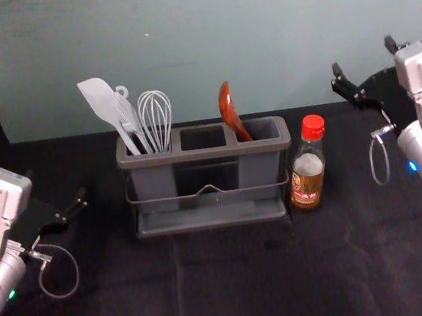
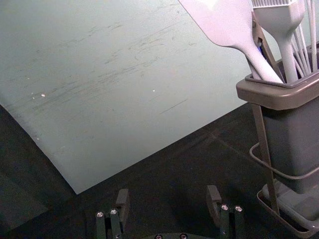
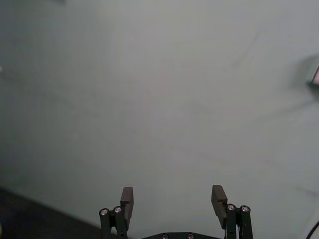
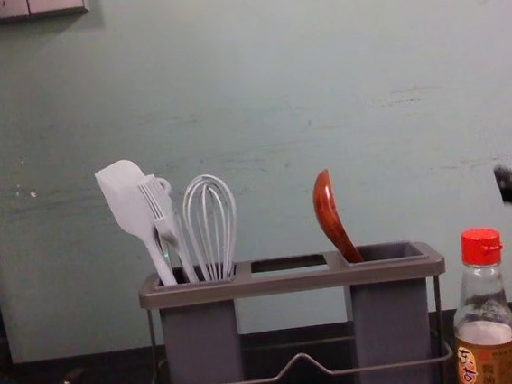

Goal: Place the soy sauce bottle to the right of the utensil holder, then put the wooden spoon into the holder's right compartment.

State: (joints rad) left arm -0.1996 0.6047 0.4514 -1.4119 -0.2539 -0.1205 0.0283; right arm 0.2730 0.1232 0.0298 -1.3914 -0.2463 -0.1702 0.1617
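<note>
Right tool [image 3: 173, 199]: released, pads apart, nothing between them, raised off to the right of the soy sauce bottle [image 1: 308, 173]. Left tool [image 2: 168, 199]: also spread and holding nothing, low beyond the holder's left end. Bottle is upright just beside the right end of the utensil holder [image 1: 209, 153]; clear body, dark contents low down, ribbed red cap, printed label. Wooden spoon [image 1: 228, 109] leans in the right compartment [image 1: 259, 169], bowl up, glossy reddish-brown, smooth and curved. Both placements look done, so likely the closing step; next move only calls for backing the right tool clear without knocking the bottle. Holder: matte grey plastic, rounded rim, thin bent-wire frame [image 4: 304, 358]. Left compartment [image 1: 155, 184] carries a flat pale spatula [image 1: 102, 102], a brush [image 4: 159, 206] and a looped whisk [image 1: 155, 115]. Tabletop [image 1: 235, 294] has creased black cloth.
</note>
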